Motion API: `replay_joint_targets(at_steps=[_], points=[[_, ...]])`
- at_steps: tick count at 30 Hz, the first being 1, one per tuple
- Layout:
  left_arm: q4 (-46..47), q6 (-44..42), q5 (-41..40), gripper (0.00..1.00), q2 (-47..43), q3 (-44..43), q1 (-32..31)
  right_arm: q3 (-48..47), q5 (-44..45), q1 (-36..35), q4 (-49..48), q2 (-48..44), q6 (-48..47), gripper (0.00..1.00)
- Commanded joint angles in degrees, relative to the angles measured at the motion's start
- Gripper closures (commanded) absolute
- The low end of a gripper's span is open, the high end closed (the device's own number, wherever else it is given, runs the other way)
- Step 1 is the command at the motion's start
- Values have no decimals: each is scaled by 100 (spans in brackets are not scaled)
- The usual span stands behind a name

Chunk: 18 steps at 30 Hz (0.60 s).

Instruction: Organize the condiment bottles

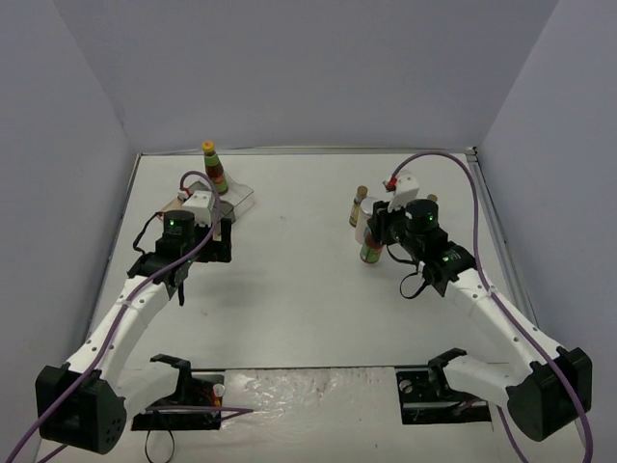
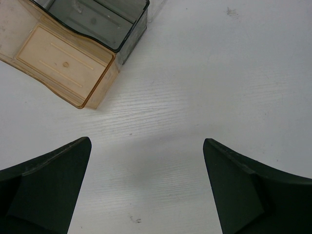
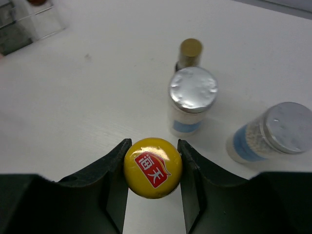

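Condiment bottles visible number six: one yellow-capped sauce (image 3: 153, 170) clamped in the right gripper (image 3: 153, 148), its twin (image 1: 212, 166) upright by the tray (image 1: 241, 201), two silver-lidded jars (image 3: 193, 95) (image 3: 285, 127) and two brown-capped bottles (image 3: 190, 51) just beyond, left gripper (image 2: 146, 185) fingers spread wide near the tray.

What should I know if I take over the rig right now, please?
Left gripper: open, empty, beside the tray.
Right gripper: shut on a yellow-capped sauce bottle.
Done: the other yellow-capped sauce stands at the tray's far end.
To do: one silver-lidded jar, a second silver-lidded jar and two slim brown-capped bottles stand on the table by the right arm.
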<state>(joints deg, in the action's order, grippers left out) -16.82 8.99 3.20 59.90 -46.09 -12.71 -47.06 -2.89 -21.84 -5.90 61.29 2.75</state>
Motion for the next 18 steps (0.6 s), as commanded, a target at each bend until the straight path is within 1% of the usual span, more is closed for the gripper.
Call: replay_joint_targets(at_steps=[1, 6, 9, 11, 15, 18], points=[[324, 32, 106, 3, -18, -173, -30, -693, -186, -917, -727, 213, -90, 100], [349, 34, 64, 3, -52, -153, -39, -930, -114, -1770, -1368, 1078, -75, 100], [382, 51, 40, 3, -105, -119, -50, -1139, -99, -2076, -1805, 1580, -117, 100], [390, 56, 31, 3, -137, -105, -74, -1408, -115, -2318, -2067, 2071, -185, 100], [437, 49, -36, 3, -209, -56, -110, -1726, -208, -2488, -2489, 2803, -223, 100], [453, 27, -103, 3, -210, -34, -118, -1972, -231, -2563, -2751, 3138, -223, 100]])
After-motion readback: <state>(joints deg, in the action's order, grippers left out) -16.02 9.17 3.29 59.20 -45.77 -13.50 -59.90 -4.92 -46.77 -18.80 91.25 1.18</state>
